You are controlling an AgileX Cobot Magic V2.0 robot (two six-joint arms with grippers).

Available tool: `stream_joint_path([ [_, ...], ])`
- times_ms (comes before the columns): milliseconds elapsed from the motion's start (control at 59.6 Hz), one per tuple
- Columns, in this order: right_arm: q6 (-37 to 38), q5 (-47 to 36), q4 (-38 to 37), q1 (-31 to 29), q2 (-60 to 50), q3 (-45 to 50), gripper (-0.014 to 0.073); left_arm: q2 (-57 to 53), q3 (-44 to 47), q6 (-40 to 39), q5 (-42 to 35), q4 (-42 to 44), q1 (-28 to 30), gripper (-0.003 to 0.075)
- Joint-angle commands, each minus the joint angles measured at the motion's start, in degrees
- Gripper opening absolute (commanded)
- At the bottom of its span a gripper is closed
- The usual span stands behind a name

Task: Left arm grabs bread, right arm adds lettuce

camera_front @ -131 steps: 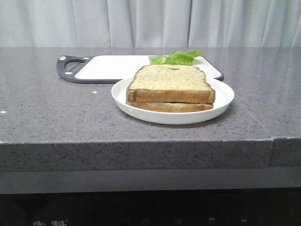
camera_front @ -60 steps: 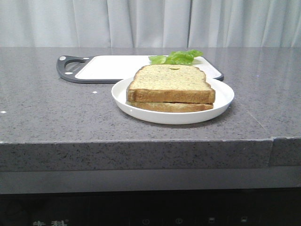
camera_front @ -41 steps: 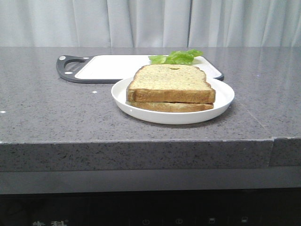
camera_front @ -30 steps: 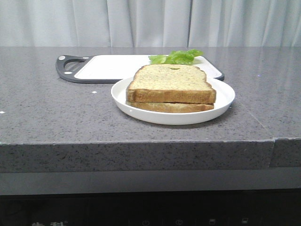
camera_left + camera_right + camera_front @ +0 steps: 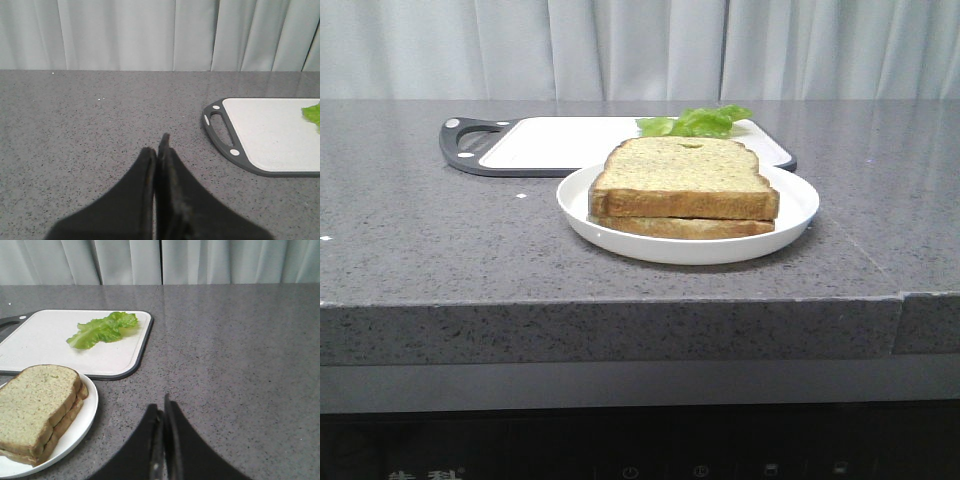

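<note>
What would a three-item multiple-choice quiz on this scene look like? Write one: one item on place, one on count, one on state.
1. Where does the lettuce lie?
A. on the cutting board
B. on the plate
C. on the bare counter

2. How many bread slices are on the plate?
A. one
B. two
C. three

3. How do both tools stand?
A. open wide
B. shut on bread
C. shut, holding nothing

Key: 1 A, the right wrist view shows the leaf on the white board, apart from the plate. 2 B, the front view shows the thick bread stacked on a thinner slice. 3 C, the left tool and right tool have fingers pressed together above bare counter.
</note>
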Motion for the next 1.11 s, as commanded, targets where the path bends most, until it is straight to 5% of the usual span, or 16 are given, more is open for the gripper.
stream_joint_path([
  [0,0.1,-4.18,-0.11,-0.34,0.71,-2.23,0.0165,0.35,-2.23,-0.59,-3.93,-0.25,0.09,0.0176],
  [117,0.1,-4.18,-0.11,-0.34,0.71,-2.23,0.0406,0.35,-2.23,-0.59,-3.93,-0.25,0.09,0.0494],
  [218,0.1,-4.12,-0.11,-0.34,0.71,-2.23,0.0538,0.35,-2.23,-0.59,-3.93,-0.71,0.09,0.0635],
  [436,0.1,-4.18,-0.11,-0.34,0.71,-2.23,0.0553,4.66,-6.02,0.52,7.13,-13.39,-0.48,0.0639],
  [620,0.1,-4.12,-0.11,-0.34,0.71,-2.23,0.0553,18.52,-15.96,5.43,16.95,-22.49,-7.39,0.0639],
  [939,0.1,-3.98,-0.11,-0.34,0.71,-2.23,0.0553,43.61,-32.18,5.43,19.02,-22.6,-26.22,0.0639],
  [1090,0.1,-3.98,-0.11,-0.34,0.71,-2.23,0.0553,52.31,-39.51,5.43,20.91,-22.6,-30.68,0.0639],
])
